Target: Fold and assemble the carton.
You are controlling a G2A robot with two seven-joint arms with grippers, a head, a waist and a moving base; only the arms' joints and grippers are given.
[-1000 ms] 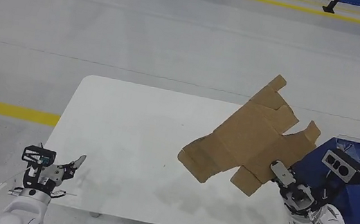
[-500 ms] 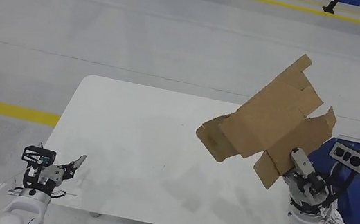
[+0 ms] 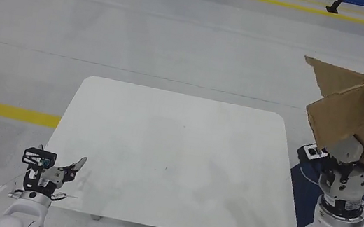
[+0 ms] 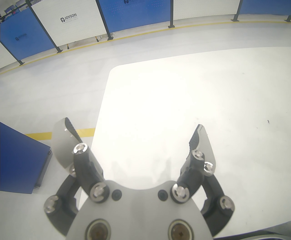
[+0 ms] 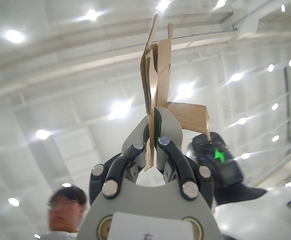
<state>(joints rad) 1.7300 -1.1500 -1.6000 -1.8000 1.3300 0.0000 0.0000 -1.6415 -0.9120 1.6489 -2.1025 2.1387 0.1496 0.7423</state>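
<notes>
1. Because the carton (image 5: 156, 79) is thin, flattened board, my right gripper (image 5: 152, 118) pinches it by one lower edge, with both fingers clamped flat against the sheet so it cannot slip or twist.
2. Held that way, the carton stands nearly upright above the gripper, edge-on to my wrist, with one flap bent out sideways. I judge this pose leaves the panels free so the creases can open.
3. Seen from above, the carton is raised in the air beyond the right edge of the table (image 3: 175, 162) and touches nothing but my fingers. I take that height as room to swing it without dragging on the tabletop.
4. My left gripper (image 4: 134, 131) has its fingers spread wide with nothing between them. It is low at the near left corner of the table, well apart from the carton, and I read that as waiting for a flap to come within reach.
5. Folding looks barely begun: apart from splayed flaps the carton is flat, and it probably needs to come over the table before both grippers can work it.
</notes>
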